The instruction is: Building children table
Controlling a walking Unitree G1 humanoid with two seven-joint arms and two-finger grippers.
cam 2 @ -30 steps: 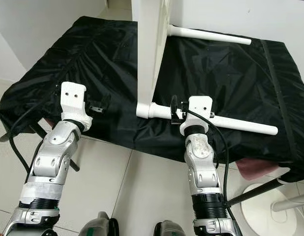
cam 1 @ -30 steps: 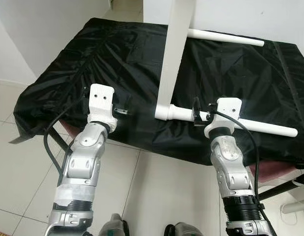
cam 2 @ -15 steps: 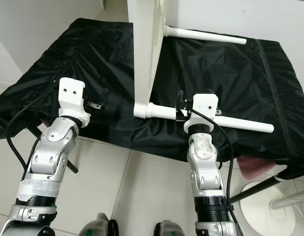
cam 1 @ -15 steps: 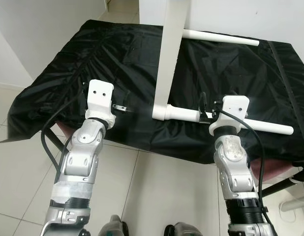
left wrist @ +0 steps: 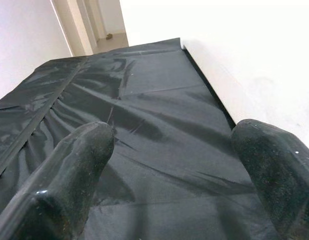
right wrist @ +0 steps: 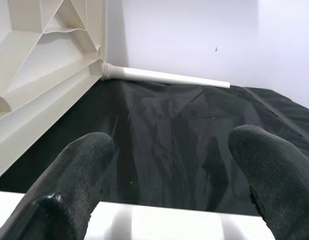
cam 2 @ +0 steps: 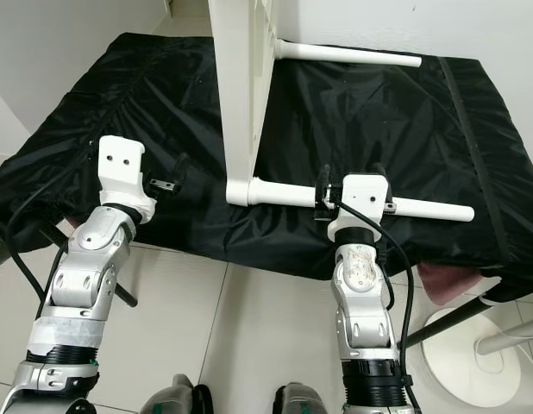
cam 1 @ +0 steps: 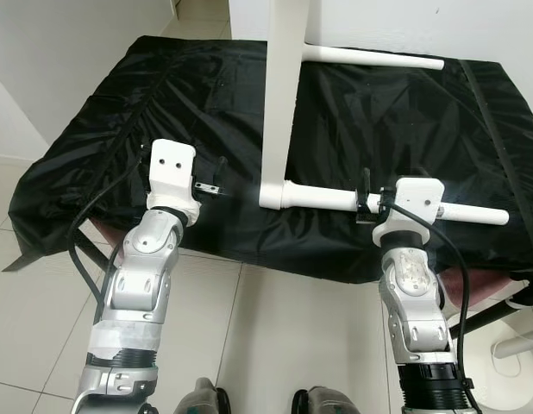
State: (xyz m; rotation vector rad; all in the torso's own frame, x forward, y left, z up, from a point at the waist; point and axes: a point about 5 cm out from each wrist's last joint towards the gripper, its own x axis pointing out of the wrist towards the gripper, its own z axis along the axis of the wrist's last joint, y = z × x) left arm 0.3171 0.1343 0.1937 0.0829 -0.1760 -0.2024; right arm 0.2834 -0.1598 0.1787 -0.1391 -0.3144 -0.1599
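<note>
A white tabletop (cam 1: pixel 282 95) stands on its edge on the black-covered surface. Two white legs stick out of it sideways, a near leg (cam 1: pixel 448 211) and a far leg (cam 1: pixel 374 57). My right gripper (cam 1: pixel 367 195) is at the near leg, partway along it. In the right wrist view its fingers (right wrist: pixel 69 190) are spread wide, so it is open, and the leg (right wrist: pixel 164 225) lies low between them. The tabletop's ribbed underside (right wrist: pixel 44 55) shows there too. My left gripper (cam 1: pixel 213 178) hovers open over bare black cloth (left wrist: pixel 144 100), left of the tabletop.
The black cloth (cam 1: pixel 120 95) drapes a low table that meets a white wall (cam 2: pixel 404 21) at the back. Light floor tiles (cam 1: pixel 266 336) lie in front of the table. A white round base (cam 2: pixel 473 354) and a dark strut (cam 2: pixel 448 319) stand at the lower right.
The camera has shifted a little. My right gripper has slid along the near leg, away from the tabletop and toward the leg's free end. The left gripper has stayed over the same patch of cloth.
</note>
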